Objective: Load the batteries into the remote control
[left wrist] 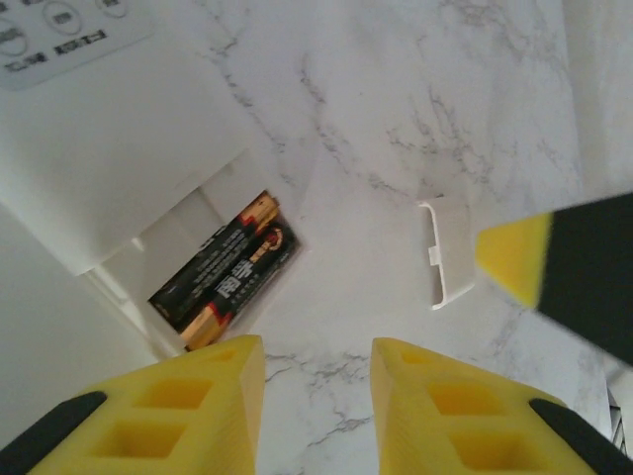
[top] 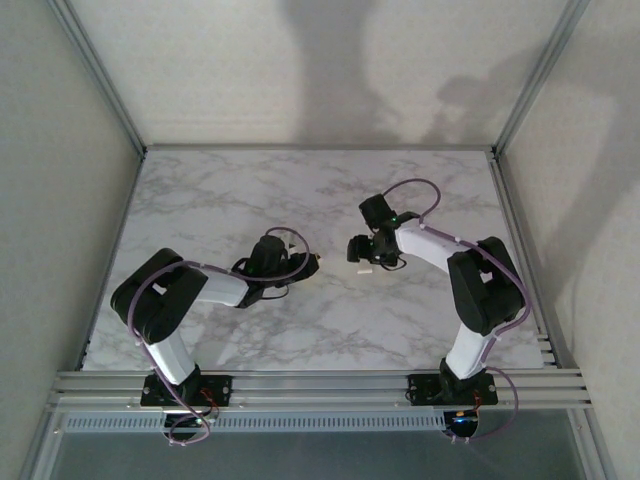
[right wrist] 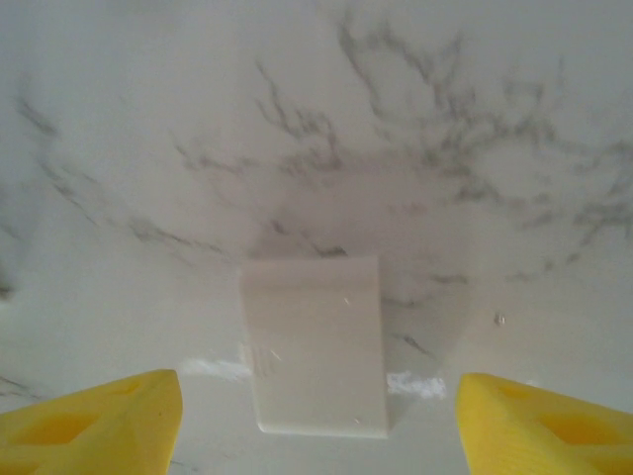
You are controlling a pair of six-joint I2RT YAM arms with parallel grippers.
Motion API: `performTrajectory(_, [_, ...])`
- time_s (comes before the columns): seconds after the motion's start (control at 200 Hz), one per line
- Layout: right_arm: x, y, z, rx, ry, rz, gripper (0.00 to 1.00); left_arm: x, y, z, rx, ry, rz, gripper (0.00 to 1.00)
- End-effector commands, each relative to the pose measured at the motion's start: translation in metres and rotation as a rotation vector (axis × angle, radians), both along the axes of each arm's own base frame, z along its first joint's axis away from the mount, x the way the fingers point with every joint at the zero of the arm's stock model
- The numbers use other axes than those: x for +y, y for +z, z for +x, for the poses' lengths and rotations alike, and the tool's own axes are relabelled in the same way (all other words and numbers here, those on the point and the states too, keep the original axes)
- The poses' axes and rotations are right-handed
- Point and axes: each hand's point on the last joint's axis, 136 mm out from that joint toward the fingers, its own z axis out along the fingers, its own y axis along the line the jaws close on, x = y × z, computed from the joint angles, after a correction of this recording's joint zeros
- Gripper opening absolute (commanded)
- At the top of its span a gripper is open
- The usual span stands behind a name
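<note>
The white remote control (left wrist: 109,148) fills the upper left of the left wrist view, its battery bay uncovered. Two dark batteries (left wrist: 229,272) with copper ends lie side by side in that bay. My left gripper (left wrist: 316,396) hovers just beside the bay, its yellow fingers a little apart with only bare marble between them. A loose white battery cover (right wrist: 316,341) lies flat on the table to the right of the remote. My right gripper (right wrist: 316,426) is low over that cover, fingers spread wide on either side and not touching it. From above, the two grippers (top: 305,265) (top: 358,258) face each other at mid table.
The marble table (top: 330,330) has free room in front of and behind the grippers. One right fingertip (left wrist: 514,259) reaches into the left wrist view beside the cover (left wrist: 445,252). Frame posts and walls bound the table on three sides.
</note>
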Motion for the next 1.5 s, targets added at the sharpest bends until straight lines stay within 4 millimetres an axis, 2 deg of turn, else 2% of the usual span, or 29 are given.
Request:
performTrajectory(0.0, [0.004,-0.001,0.006,-0.031,-0.024,0.026,0.74,0.008,0.008,0.005,-0.019,0.062,0.014,0.33])
performTrajectory(0.17, [0.021,-0.013,-0.002,0.021,-0.016,0.105,0.73,0.033,0.022,0.007,-0.057,0.154,0.05,0.35])
performTrajectory(0.441, [0.062,-0.008,-0.034,0.057,0.007,0.185,0.72,0.101,0.042,0.014,-0.103,0.37,0.105,0.35])
performTrajectory(0.541, [0.08,-0.005,-0.043,0.066,0.027,0.218,0.72,0.116,0.047,0.013,-0.12,0.405,0.106,0.36])
performTrajectory(0.596, [0.085,-0.003,-0.046,0.063,0.049,0.214,0.72,0.122,0.049,0.012,-0.129,0.416,0.116,0.4])
performTrajectory(0.711, [0.075,0.003,-0.043,0.007,0.107,0.133,0.72,0.127,0.053,0.008,-0.144,0.416,0.123,0.41])
performTrajectory(0.931, [0.05,0.013,-0.033,-0.185,0.348,-0.046,0.77,0.128,0.062,0.002,-0.173,0.392,0.121,0.44])
performTrajectory(1.061, [0.053,0.014,-0.024,-0.259,0.436,-0.069,0.81,0.128,0.063,0.001,-0.172,0.389,0.111,0.46])
performTrajectory(1.272, [0.055,-0.008,-0.012,-0.269,0.532,-0.128,0.83,0.124,0.064,0.0,-0.173,0.369,0.098,0.48])
performTrajectory(1.492, [0.05,-0.021,-0.012,-0.271,0.565,-0.172,0.83,0.123,0.066,-0.001,-0.18,0.36,0.098,0.49])
